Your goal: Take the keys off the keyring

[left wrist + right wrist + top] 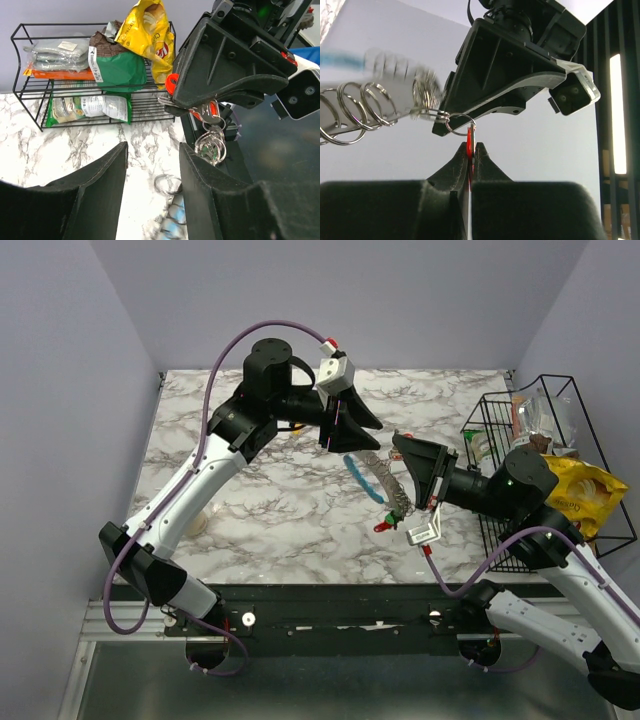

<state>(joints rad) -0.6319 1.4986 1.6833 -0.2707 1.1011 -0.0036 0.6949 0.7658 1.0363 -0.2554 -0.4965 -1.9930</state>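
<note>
The keyring (pixel 385 485) is stretched in the air between the two grippers. It has a bright blue part (pixel 362 478) and a grey length strung with several metal split rings (pixel 355 107). My right gripper (pixel 470 148) is shut on a red key (pixel 469 142), which hangs from a small split ring (pixel 460 122). From above, the right gripper (pixel 400 450) sits right of the keyring. A red key (pixel 383 526) and a green key (pixel 392 520) dangle below it. My left gripper (pixel 152 170) stands open over the blue end, with a loose-looking ring (pixel 167 184) showing between its fingers (pixel 100 185).
A black wire basket (pixel 545 430) holds snack packs at the table's right edge, with a yellow chip bag (pixel 580 490) on top of them. In the left wrist view, the basket (pixel 30 75) fills the background. Grey walls enclose the marble table (pixel 260 500) on three sides.
</note>
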